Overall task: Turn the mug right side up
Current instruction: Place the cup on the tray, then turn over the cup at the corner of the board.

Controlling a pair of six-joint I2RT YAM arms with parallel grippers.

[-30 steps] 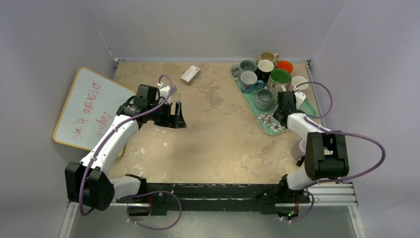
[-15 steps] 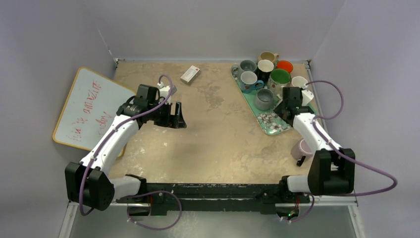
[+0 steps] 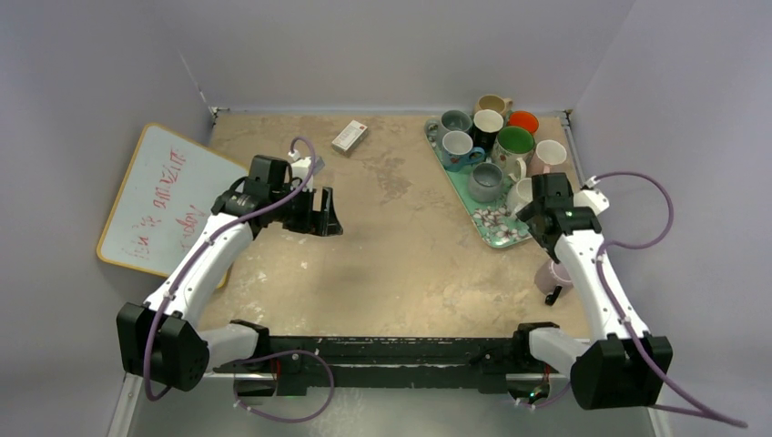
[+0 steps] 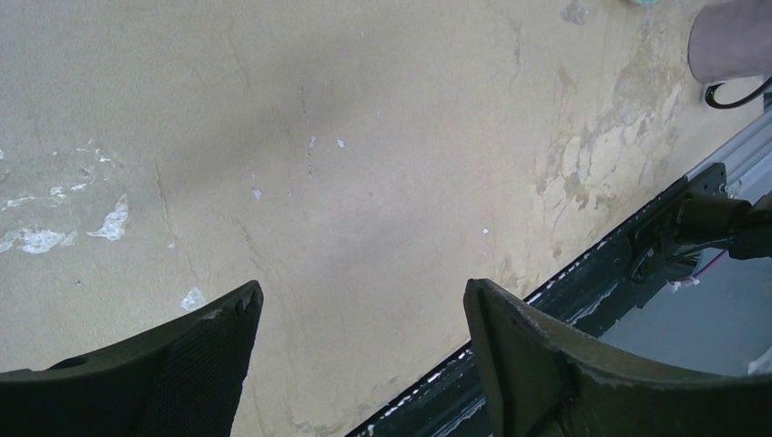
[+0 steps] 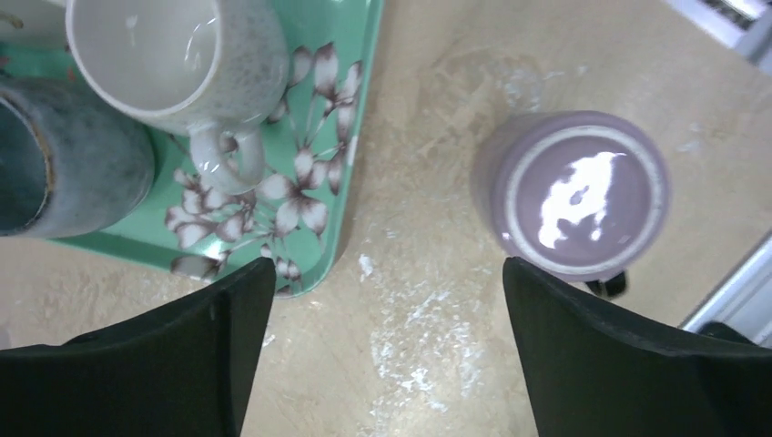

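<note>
Lilac mug base-up by right edge of table, just beside right gripper, jaws wide, empty; left gripper wide, well apart.

Walls: plain pale lilac-grey panels, back wall, left wall and right wall, closing in three sides.
Table: tan mottled top with white scuffs and worn patches.
Near edge: dark metal rail.
Left side: wood-framed whiteboard with red writing, tilted against the left wall.
Light: soft and even, with faint shadows.
</note>
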